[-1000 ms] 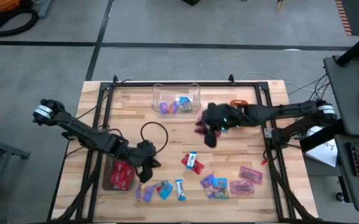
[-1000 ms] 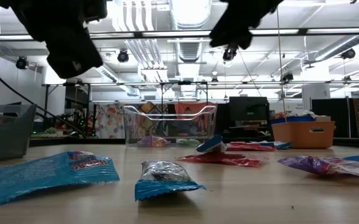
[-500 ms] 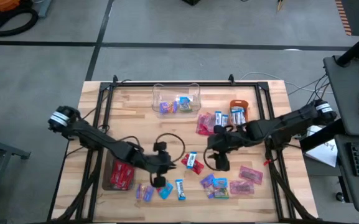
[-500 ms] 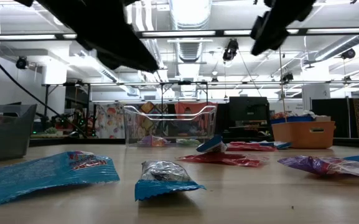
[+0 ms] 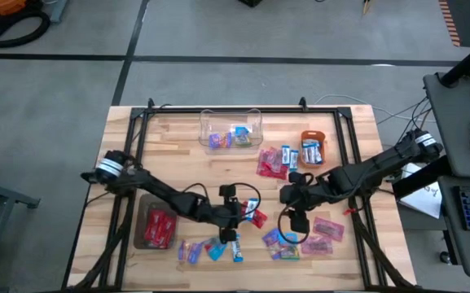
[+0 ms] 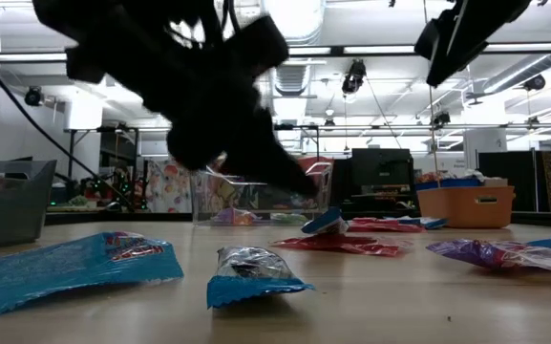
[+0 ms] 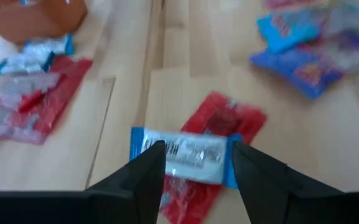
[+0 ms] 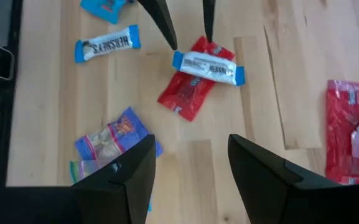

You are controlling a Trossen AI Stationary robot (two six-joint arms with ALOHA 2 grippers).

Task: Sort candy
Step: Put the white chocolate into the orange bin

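Candy lies scattered on the wooden table (image 5: pixel 177 171). A blue-and-white packet (image 7: pixel 188 152) lies across a red packet (image 7: pixel 219 124) near the middle. My left gripper (image 7: pixel 196 149) hovers open just over it, both fingertips within the packet's length, and it also shows in the high view as my left gripper (image 5: pixel 235 221). My right gripper (image 5: pixel 296 220) is open over bare wood, with my right gripper (image 8: pixel 191 149) beside a purple packet (image 8: pixel 114 140). More packets (image 5: pixel 287 244) lie along the near edge.
A clear plastic box (image 5: pixel 230 130) with a few packets stands at the far middle, and an orange bowl (image 5: pixel 312 146) to its right. A red and pink pile (image 5: pixel 274 161) lies beside the bowl. A dark tray (image 5: pixel 160 228) of red packets sits near left.
My left gripper has gone from beside the dark tray toward the table's right edge, and now stands over the blue-and-white packet. My right gripper has moved from the pile beside the orange bowl toward the near edge. No candy has shifted.
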